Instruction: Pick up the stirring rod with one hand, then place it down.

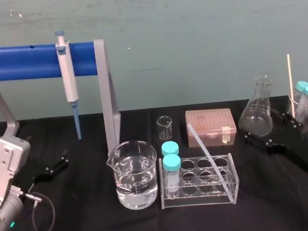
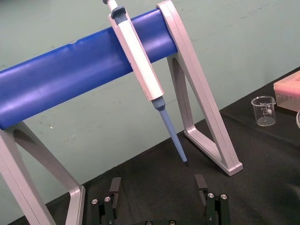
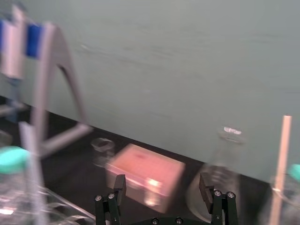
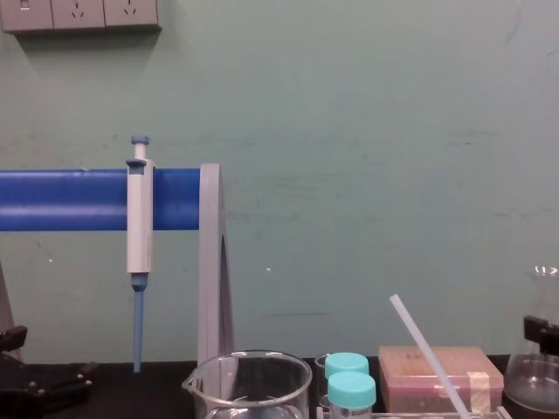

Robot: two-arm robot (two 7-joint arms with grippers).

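Thin translucent-white stirring rod is leaning tilted in the clear plastic tube rack, untouched, while the black left gripper is sitting wide open and empty near the blue-barred pipette stand and the black right gripper is likewise gaping empty beside the glass conical flask.

Silver-grey wrists, black screw-studded fingers, looping grey cable.

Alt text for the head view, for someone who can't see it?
The stirring rod leans untouched in the tube rack at centre. The left gripper sits open at left, the right gripper open at right by the flask.
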